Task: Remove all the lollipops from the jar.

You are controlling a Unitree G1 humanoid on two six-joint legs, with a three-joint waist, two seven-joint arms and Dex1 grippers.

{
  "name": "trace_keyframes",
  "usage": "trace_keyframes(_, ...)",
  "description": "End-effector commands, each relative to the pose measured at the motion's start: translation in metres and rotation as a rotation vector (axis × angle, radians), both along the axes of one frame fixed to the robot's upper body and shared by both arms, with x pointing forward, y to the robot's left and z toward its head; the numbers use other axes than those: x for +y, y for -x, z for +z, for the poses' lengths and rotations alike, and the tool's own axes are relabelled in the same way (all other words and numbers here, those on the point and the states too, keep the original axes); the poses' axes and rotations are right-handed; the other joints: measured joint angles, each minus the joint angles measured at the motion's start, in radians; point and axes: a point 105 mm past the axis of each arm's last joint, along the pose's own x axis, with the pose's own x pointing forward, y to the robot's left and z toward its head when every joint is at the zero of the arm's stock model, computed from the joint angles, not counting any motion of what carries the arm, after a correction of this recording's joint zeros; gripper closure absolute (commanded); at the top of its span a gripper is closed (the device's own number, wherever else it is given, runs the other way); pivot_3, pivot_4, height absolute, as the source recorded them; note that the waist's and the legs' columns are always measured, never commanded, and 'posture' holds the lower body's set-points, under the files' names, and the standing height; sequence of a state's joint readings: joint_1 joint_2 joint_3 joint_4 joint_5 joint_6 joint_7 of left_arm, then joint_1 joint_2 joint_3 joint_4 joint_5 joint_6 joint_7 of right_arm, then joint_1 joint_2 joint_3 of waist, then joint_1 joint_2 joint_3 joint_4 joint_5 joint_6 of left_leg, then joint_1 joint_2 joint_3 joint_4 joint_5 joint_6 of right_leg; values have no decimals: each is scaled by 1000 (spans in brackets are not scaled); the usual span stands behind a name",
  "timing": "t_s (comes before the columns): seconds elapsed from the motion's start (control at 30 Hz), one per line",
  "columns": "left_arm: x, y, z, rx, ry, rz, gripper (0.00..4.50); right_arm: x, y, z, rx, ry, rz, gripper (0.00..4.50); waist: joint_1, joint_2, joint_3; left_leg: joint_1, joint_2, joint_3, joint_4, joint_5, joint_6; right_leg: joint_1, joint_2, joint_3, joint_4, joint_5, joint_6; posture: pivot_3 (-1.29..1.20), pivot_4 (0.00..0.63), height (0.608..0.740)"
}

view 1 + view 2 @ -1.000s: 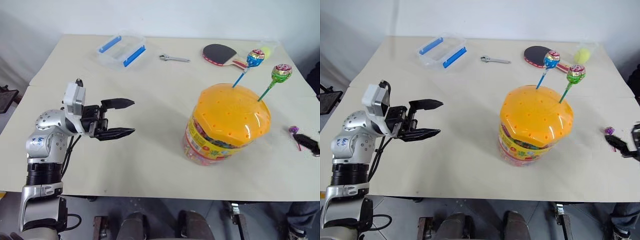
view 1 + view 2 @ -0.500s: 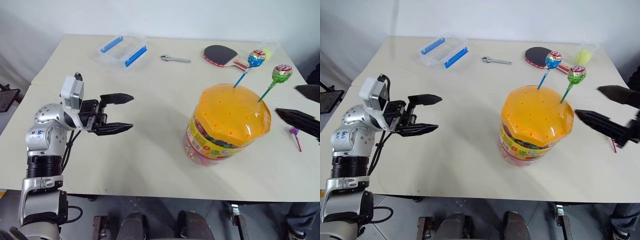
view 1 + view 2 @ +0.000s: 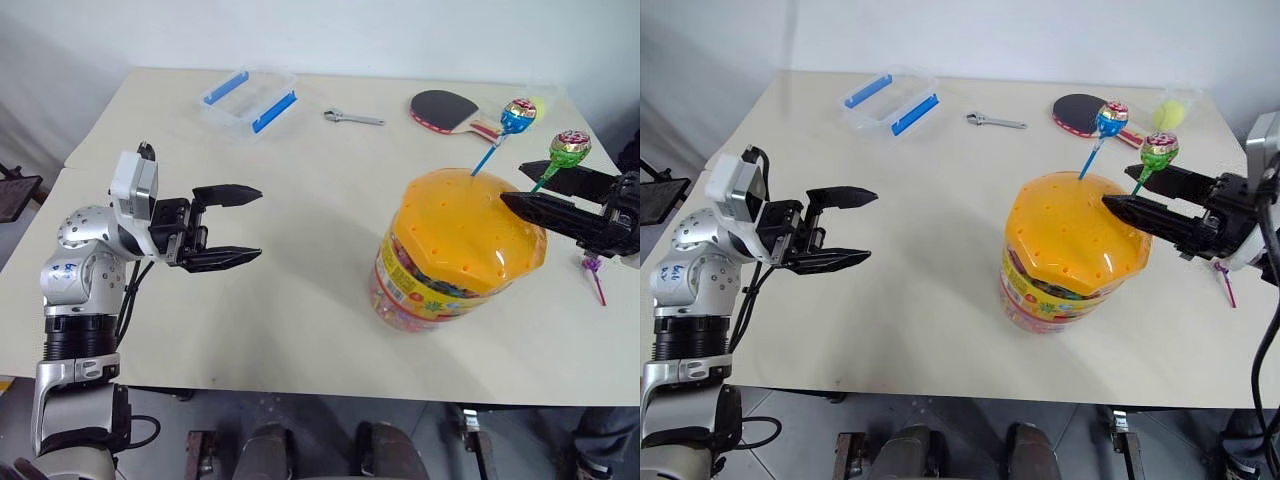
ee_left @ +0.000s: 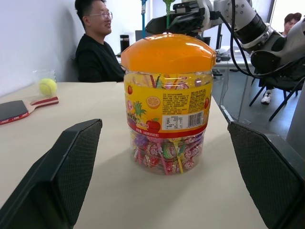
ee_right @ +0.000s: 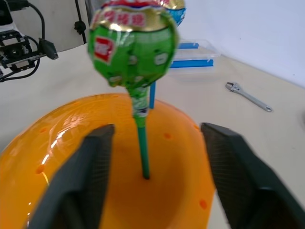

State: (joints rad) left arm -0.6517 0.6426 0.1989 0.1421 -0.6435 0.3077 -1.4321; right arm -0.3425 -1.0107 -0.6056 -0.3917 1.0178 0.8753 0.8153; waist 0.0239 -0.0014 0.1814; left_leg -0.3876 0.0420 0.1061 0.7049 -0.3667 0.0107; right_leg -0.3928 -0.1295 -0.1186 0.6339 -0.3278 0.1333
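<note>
Item one: the jar [image 3: 455, 250], a clear tub with an orange domed lid and yellow-red label, standing upright on the table [image 3: 300, 300] toward our three o'clock side, candy visible through its wall.

Item two: the green lollipop [image 3: 567, 147], its stick planted in a hole of the lid at the jar's two o'clock edge, head tilted outward.

Item three: the blue lollipop [image 3: 517, 115], likewise stuck in the lid, at the jar's one o'clock.

Item four: the purple lollipop [image 3: 592, 270], lying flat on the table at the jar's three o'clock, apart from it.

Our right gripper [image 3: 535, 187] reaches level over the lid, its fingers parted on either side of the green stick, not touching it in the right wrist view.

Our left gripper [image 3: 250, 225] hangs at nine o'clock, well apart from the jar, fingers spread, holding nothing.

At twelve o'clock, far side: a clear box [image 3: 247, 98] with blue clips, a wrench [image 3: 352, 118], a paddle [image 3: 447, 108].
</note>
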Motion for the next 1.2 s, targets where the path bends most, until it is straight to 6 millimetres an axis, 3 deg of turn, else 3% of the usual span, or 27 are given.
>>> trace_keyframes(0.03,4,7,11,-60,13,-2,0,-2,6,18,-75,-4,0,3002,0,0,0,0,0,0,0,0,0,0,0,0,0,0,0,0,150,740)
trace_keyframes(0.17,4,8,12,-64,15,-4,0,-5,8,26,-104,-1,-9,4413,0,0,0,0,0,0,0,0,0,0,0,0,0,0,0,0,150,740)
trace_keyframes(0.23,5,8,12,-66,15,-5,0,-7,9,34,-126,-9,-20,4466,0,0,0,0,0,0,0,0,0,0,0,0,0,0,0,0,150,740)
trace_keyframes(0.33,5,9,14,-77,19,-3,0,-24,10,62,-207,-83,-107,4466,0,0,0,0,0,0,1,0,0,0,0,0,1,0,0,0,150,740)
trace_keyframes(0.47,6,10,16,-84,21,0,0,-45,11,74,-232,-114,-192,4466,1,0,0,0,0,0,0,0,0,0,0,0,2,0,0,0,150,740)
trace_keyframes(0.6,4,12,15,-87,26,4,0,-90,-6,79,-214,-171,-382,4466,-1,0,0,0,0,1,0,0,0,0,0,0,2,0,0,0,150,740)
trace_keyframes(0.67,3,13,14,-87,29,6,0,-107,-19,69,-138,-171,-465,4466,-2,0,0,0,0,1,0,0,0,-1,-1,1,2,0,0,0,150,740)
trace_keyframes(0.8,2,18,9,-78,41,14,0,-151,-70,-1,136,-24,-732,4466,-13,-1,-1,0,1,2,1,0,0,-1,0,1,2,0,0,0,150,740)
trace_keyframes(0.87,1,20,8,-76,48,21,0,-162,-90,-24,193,-3,-821,4466,-25,-1,-1,0,0,3,1,0,0,-1,-1,2,2,0,0,0,150,740)
trace_keyframes(1.0,-1,22,5,-71,57,29,0,-169,-116,-53,301,-11,-900,4466,-37,3,0,0,1,4,-2,0,0,-4,-1,2,2,0,0,0,150,740)
trace_keyframes(1.2,-2,29,2,-76,63,41,0,-154,-141,-110,452,36,-894,4466,-51,4,0,-1,1,3,-4,0,0,-5,-1,0,2,0,0,0,150,740)
